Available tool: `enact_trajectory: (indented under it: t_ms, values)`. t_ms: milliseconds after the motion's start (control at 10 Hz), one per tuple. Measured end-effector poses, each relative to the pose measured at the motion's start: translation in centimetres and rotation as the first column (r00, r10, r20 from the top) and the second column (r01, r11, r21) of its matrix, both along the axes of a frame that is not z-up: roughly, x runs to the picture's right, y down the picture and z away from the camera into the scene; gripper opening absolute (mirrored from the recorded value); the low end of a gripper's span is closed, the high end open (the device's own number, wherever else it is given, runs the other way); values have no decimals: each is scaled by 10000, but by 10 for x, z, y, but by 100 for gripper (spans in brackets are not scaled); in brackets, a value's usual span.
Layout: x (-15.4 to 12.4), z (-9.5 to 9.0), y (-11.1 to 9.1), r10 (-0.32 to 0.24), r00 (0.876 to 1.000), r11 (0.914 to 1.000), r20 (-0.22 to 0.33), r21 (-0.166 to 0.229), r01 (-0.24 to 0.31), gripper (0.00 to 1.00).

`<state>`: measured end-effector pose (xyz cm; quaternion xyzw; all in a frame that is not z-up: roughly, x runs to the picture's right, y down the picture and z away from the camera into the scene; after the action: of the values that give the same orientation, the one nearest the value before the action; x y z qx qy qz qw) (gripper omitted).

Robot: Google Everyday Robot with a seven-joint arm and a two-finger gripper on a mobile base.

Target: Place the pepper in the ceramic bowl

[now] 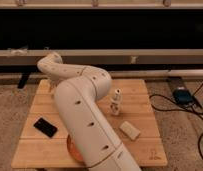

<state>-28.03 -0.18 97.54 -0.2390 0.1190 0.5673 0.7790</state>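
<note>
Mostly the white arm (87, 120) filled the wooden table (140, 92), hiding the gripper somewhere over the table's left half, so its state could not be told. Only an orange sliver of the ceramic bowl (71, 148) showed at the table's front edge; the pepper was not visible. A white bottle (115, 102) stood at the table's centre, its label unreadable, like the mark (153, 150) at the table's front right corner.

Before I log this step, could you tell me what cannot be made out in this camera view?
- End effector: camera view, hidden behind the robot arm, apparently over the wooden table's left half.
- Pepper: camera view, nowhere visible; the arm may cover it.
- Ceramic bowl: only an orange sliver shows beside the arm; contents hidden.
</note>
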Motion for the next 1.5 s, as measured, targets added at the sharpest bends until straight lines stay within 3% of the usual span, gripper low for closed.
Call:
enact_trajectory:
  t_ms: [300,900,1100,1500]
  values:
    - [1,12,2,-169,9998,9998,56,-139,169,76]
    - [-4,9,7,-599,9981,9975,174,-362,605,17]
    - [-3,-9,0,-832,9963,9961,227,-281,838,1]
    - [10,-68,-15,-1077,9932,9937,451,-272,1090,0]
